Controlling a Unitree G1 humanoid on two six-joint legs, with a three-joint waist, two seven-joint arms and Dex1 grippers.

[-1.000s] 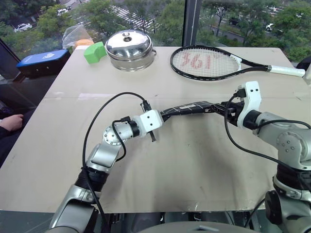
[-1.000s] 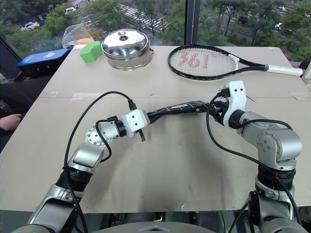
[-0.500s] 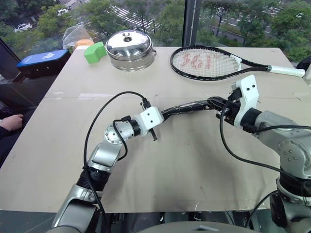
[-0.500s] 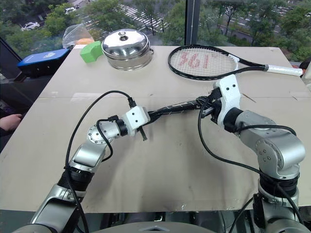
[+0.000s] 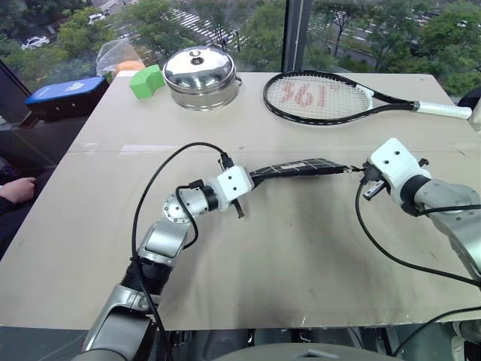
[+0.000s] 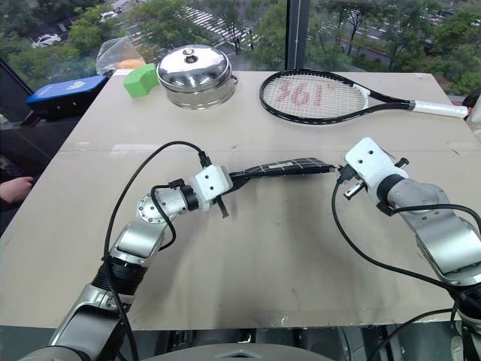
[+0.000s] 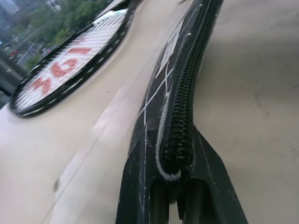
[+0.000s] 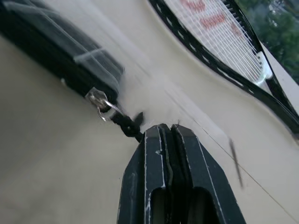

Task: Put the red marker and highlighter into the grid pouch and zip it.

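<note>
Right tool [image 8: 170, 133]: fingers pressed together on the black pull cord [image 8: 126, 125] of the zipper, at the pouch's end nearer the right edge of the tabletop.
Left tool [image 7: 175, 186]: closed on the opposite end of the grid pouch [image 5: 294, 167], pinching the fabric at the zipper line.
Grid pouch: held off the tabletop [image 5: 285, 248] between the two tools, stretched edge-on over the middle; the zipper teeth look closed along the stretch seen from the left wrist.
Marker and highlighter: neither can be made out.
Tennis racket [image 5: 319, 96]: flat near the far edge, handle pointing to the far right corner.
Steel lidded pot [image 5: 200, 77]: at the far edge, left of the racket head.
Green block [image 5: 146, 81]: just beside the pot, toward the far left corner.
Blue case [image 5: 66, 95]: off the far left corner.
</note>
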